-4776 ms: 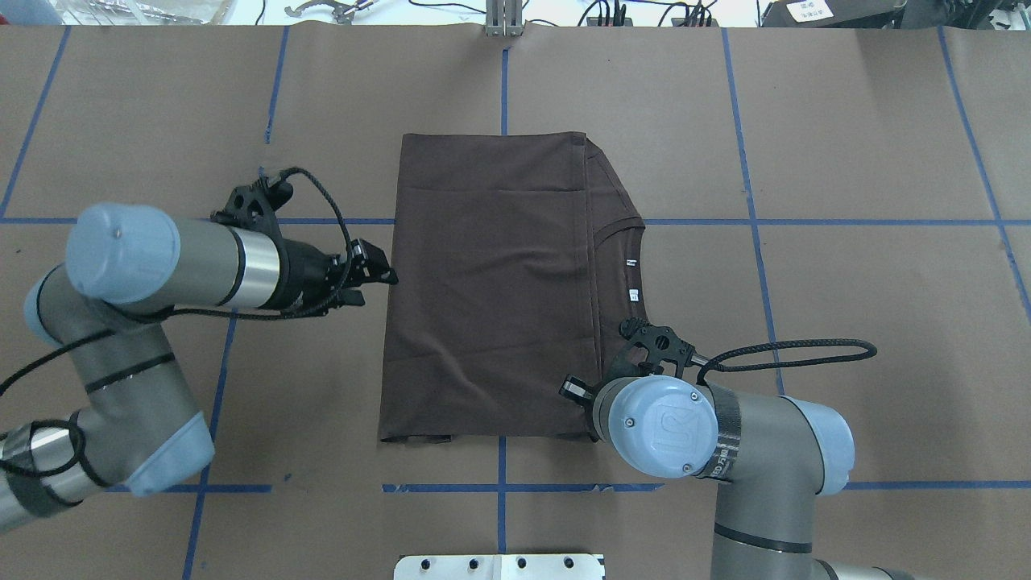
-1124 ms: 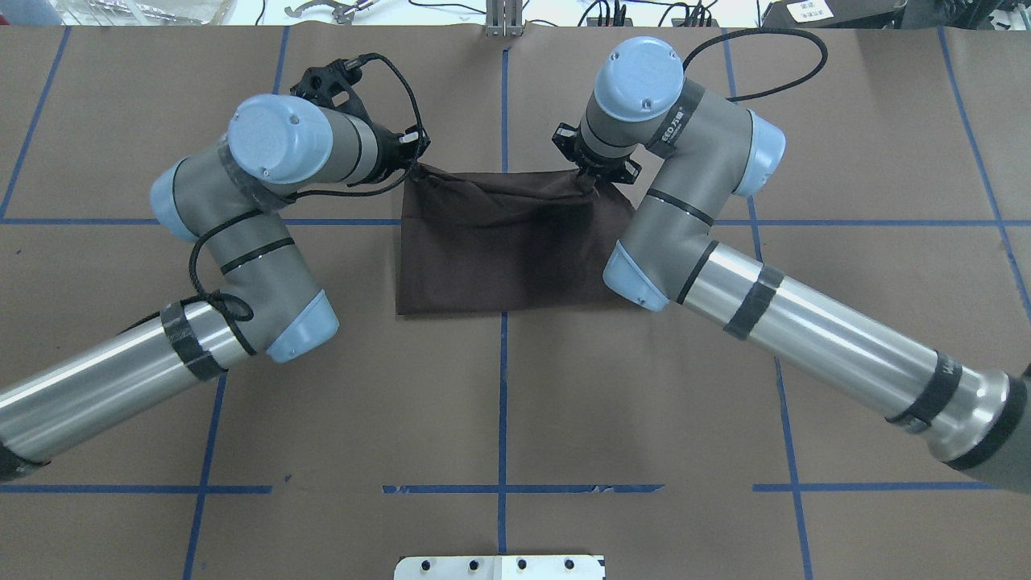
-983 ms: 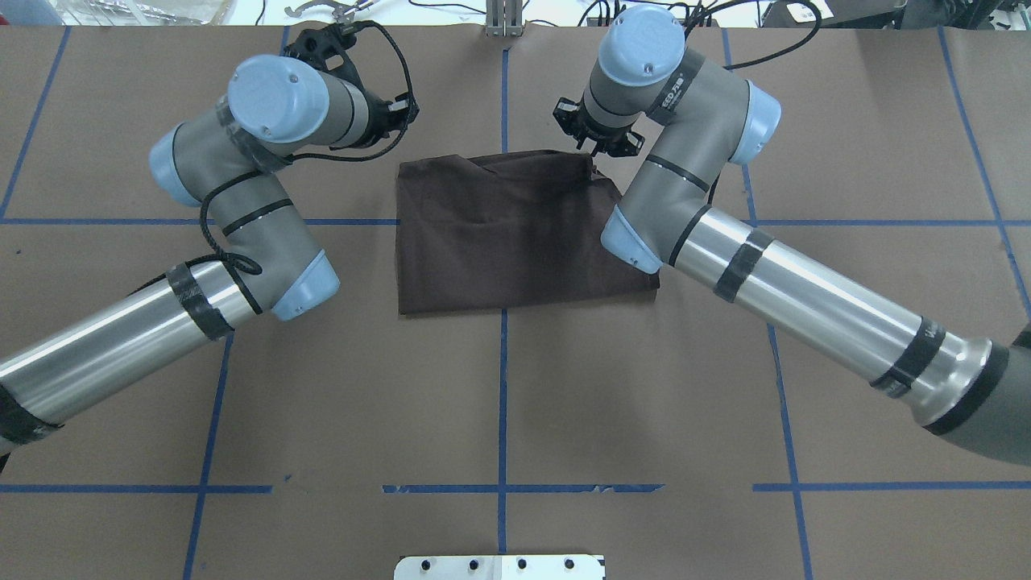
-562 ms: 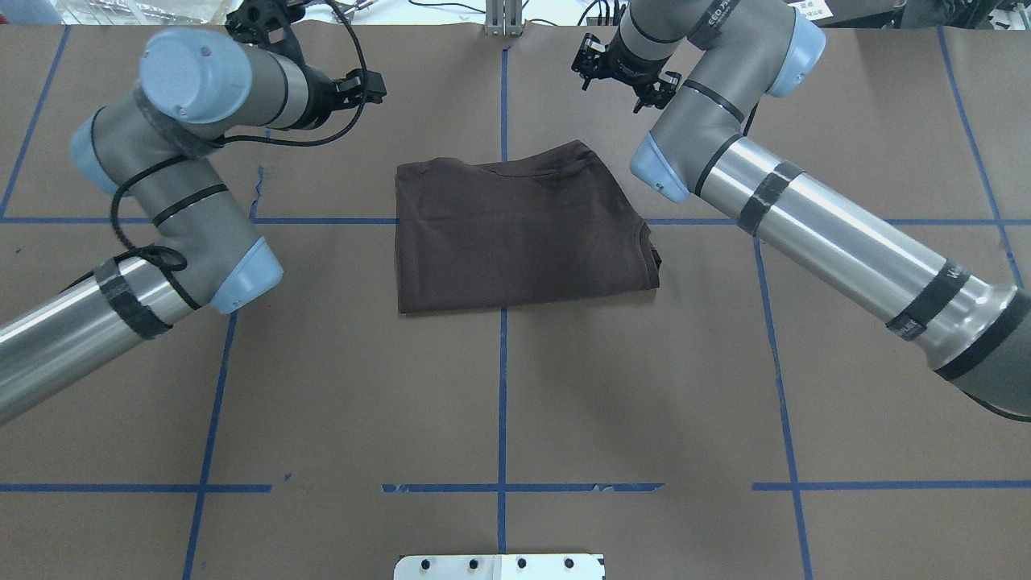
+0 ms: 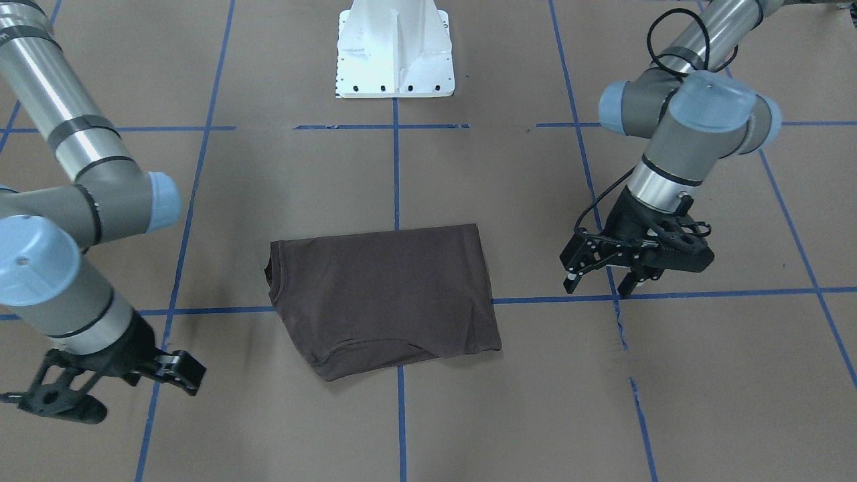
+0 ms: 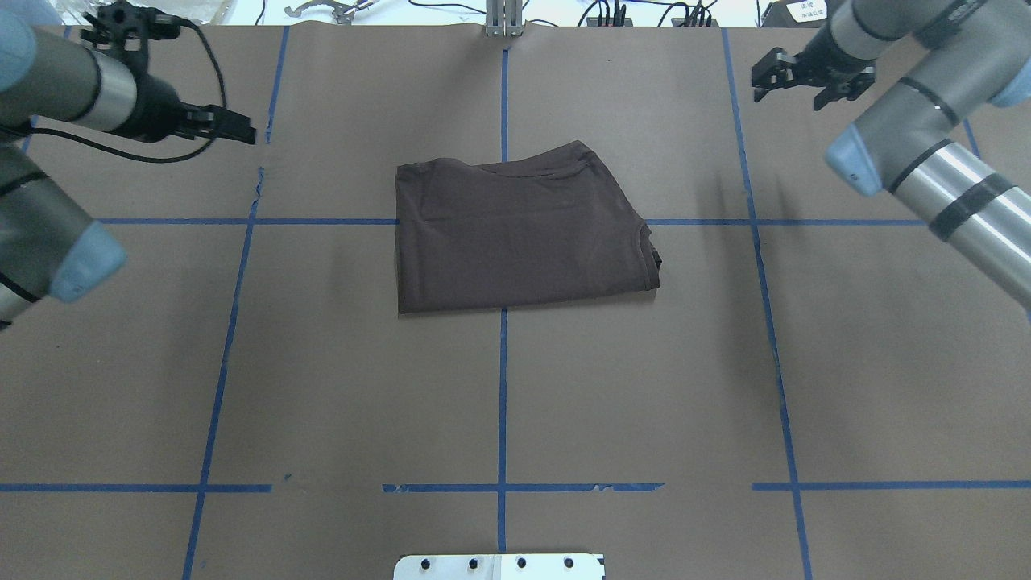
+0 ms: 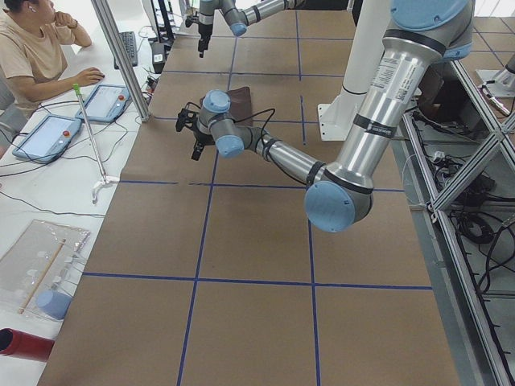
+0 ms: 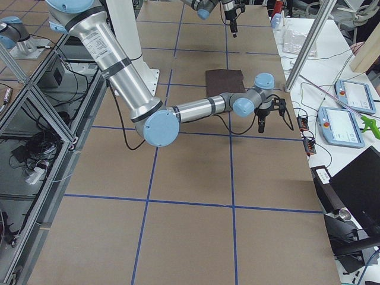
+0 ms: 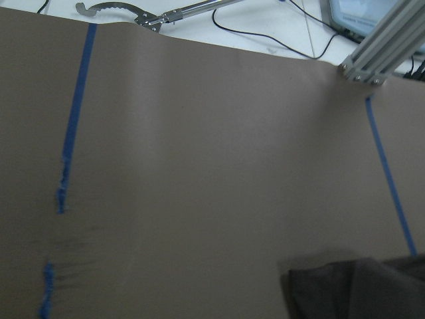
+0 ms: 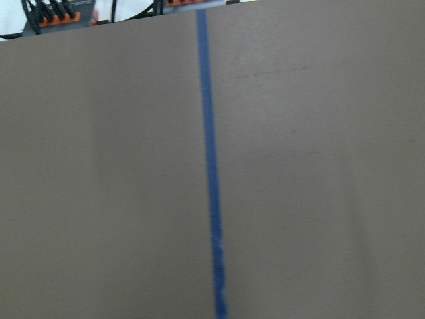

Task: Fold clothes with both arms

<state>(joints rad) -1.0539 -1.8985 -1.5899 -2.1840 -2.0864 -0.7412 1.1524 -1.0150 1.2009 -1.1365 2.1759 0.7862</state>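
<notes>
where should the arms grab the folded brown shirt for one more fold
Likely the straight side edge opposite the collar, at its two corners, coming in low from the robot's left. The T-shirt lies flat, so only edges can be pinched, and this one is square and even; the collar side slants and shows stacked layers.

Dark brown T-shirt (image 6: 515, 238) folded, compact rectangle, lying flat; left claw (image 5: 598, 289), right claw (image 6: 789, 93) well clear, jaws spread.

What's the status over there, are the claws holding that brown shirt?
Left gripper open, empty. Right gripper open, empty. T-shirt folded, flat on table, neither gripper touching it. Nothing on top of it.
</notes>
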